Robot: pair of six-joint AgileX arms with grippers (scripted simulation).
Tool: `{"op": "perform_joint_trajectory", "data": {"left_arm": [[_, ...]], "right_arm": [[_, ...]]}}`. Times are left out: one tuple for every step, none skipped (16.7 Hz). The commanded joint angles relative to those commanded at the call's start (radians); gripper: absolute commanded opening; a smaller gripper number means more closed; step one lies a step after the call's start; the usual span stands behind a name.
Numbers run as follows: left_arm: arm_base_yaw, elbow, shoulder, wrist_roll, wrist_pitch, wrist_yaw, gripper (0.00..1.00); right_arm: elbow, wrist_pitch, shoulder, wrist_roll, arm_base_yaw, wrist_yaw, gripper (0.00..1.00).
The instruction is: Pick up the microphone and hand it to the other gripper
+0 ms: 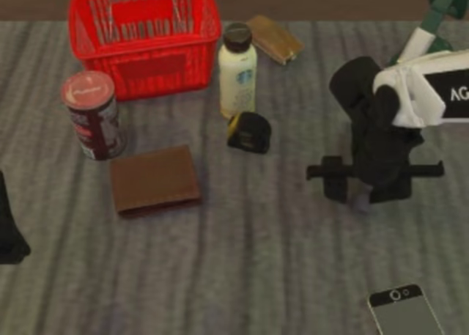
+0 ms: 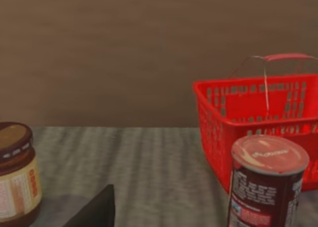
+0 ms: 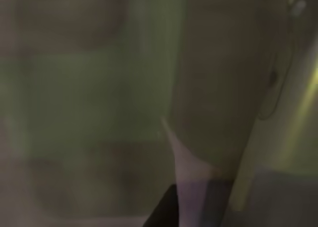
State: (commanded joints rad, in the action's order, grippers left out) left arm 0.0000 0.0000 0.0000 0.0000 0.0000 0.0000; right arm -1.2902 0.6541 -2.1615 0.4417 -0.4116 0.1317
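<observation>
Right gripper (image 1: pixel 364 192) low over the table's (image 1: pixel 256 262) right side, jaws apparently pinching the mic (image 1: pixel 361 200), mostly hidden beneath for pickup. Left gripper (image 1: pixel 9 232) parked at left edge, jaws' state unclear.

the microphone (image 1: pixel 361 200) shows only as a small greyish-purple tip under the right gripper (image 1: pixel 364 192), at the table's right side; its head is hidden. the other gripper, the left gripper (image 1: pixel 11 236), sits at the table's left edge, well apart

red basket (image 2: pixel 258 108) behind a red-lidded can (image 2: pixel 266 185), brown-lidded jar (image 2: pixel 15 172) well apart, grey table (image 2: pixel 149 162)
</observation>
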Motion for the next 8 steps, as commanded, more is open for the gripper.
{"op": "perform_joint_trajectory", "data": {"left_arm": [[0.0, 0.0, 0.0, 0.0, 0.0, 0.0, 1.0], [0.0, 0.0, 0.0, 0.0, 0.0, 0.0, 1.0], [0.0, 0.0, 0.0, 0.0, 0.0, 0.0, 1.0], [0.0, 0.0, 0.0, 0.0, 0.0, 0.0, 1.0], [0.0, 0.0, 0.0, 0.0, 0.0, 0.0, 1.0], [0.0, 0.0, 0.0, 0.0, 0.0, 0.0, 1.0], [0.0, 0.0, 0.0, 0.0, 0.0, 0.0, 1.0], [0.0, 0.0, 0.0, 0.0, 0.0, 0.0, 1.0]], "right_arm": [[0.0, 0.0, 0.0, 0.0, 0.0, 0.0, 0.02], [0.0, 0.0, 0.0, 0.0, 0.0, 0.0, 0.0], [0.0, 0.0, 0.0, 0.0, 0.0, 0.0, 0.0], [0.0, 0.0, 0.0, 0.0, 0.0, 0.0, 0.0], [0.0, 0.0, 0.0, 0.0, 0.0, 0.0, 0.0], [0.0, 0.0, 0.0, 0.0, 0.0, 0.0, 0.0], [0.0, 0.0, 0.0, 0.0, 0.0, 0.0, 0.0], [0.0, 0.0, 0.0, 0.0, 0.0, 0.0, 0.0]]}}
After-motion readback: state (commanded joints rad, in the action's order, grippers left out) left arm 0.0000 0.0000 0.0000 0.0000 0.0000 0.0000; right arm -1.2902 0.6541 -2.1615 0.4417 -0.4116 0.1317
